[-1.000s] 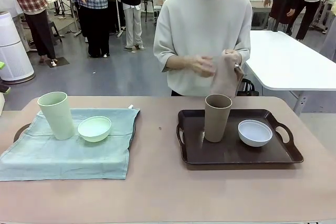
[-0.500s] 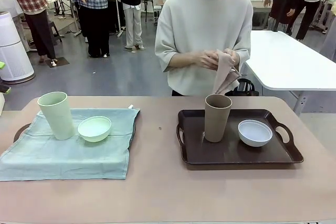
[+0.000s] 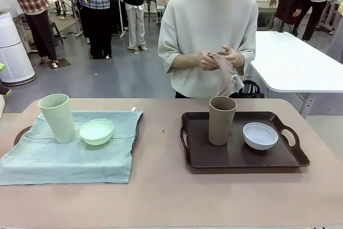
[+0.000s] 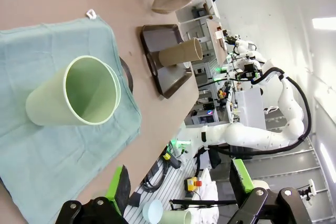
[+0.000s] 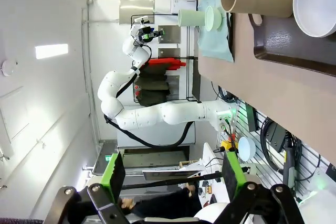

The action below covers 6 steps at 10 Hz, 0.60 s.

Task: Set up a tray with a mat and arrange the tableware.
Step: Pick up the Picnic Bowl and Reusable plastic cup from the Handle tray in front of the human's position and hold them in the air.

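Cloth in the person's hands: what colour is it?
The cloth is a muted pinkish beige, plain with no pattern, seen best in the front view.

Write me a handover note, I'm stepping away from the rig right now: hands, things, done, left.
Left hand open, right hand open, both empty.
Mint-green tumbler and green bowl stand on the green mat over the left tray: done.
Brown tumbler and pale bowl sit on the bare brown tray.
The person's hands hold a tan cloth.
Left: likely that cloth under them.
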{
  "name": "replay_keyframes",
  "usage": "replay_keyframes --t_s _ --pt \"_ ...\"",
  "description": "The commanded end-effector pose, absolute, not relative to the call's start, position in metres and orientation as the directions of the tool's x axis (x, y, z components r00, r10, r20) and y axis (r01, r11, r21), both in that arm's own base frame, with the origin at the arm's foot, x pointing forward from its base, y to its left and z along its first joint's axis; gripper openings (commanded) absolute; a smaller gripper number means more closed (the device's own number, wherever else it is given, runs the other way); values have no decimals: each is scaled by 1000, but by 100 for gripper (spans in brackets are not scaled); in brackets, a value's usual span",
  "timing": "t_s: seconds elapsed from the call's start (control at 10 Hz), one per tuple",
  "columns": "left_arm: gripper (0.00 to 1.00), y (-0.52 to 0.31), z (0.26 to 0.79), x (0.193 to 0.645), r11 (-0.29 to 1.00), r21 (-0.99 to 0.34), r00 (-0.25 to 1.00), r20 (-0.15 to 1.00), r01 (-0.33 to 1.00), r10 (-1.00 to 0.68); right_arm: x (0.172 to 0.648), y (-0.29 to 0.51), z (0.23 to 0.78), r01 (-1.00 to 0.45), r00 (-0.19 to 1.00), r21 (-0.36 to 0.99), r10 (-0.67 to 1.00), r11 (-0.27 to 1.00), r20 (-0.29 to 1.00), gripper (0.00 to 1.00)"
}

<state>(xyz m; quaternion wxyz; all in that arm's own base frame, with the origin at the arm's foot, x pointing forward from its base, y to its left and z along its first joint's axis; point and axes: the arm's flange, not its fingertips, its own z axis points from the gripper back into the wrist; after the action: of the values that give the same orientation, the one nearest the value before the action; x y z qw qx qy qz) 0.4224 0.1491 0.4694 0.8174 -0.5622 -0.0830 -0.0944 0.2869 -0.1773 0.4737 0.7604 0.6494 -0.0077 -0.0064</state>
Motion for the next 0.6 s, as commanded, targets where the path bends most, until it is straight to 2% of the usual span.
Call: replay_keyframes --t_s 0.0,0.1,0.2,0.3,0.5 --pt "100 149 469 422 350 -903 968 242 248 -61 287 -177 474 0 1000 988 -20 157 3 97" --pt "100 135 472 439 423 -850 949 301 312 -94 297 -175 482 39 999 958 -35 284 -30 97" --pt "100 107 490 454 434 -799 909 375 417 -183 313 -161 501 61 998 904 -18 424 -59 97" --pt "100 90 512 459 485 -739 880 439 468 -181 322 -148 511 105 994 873 -30 476 -103 97" --pt "100 36 551 464 521 -584 777 540 622 -322 351 -126 522 191 980 791 -75 581 -182 97"
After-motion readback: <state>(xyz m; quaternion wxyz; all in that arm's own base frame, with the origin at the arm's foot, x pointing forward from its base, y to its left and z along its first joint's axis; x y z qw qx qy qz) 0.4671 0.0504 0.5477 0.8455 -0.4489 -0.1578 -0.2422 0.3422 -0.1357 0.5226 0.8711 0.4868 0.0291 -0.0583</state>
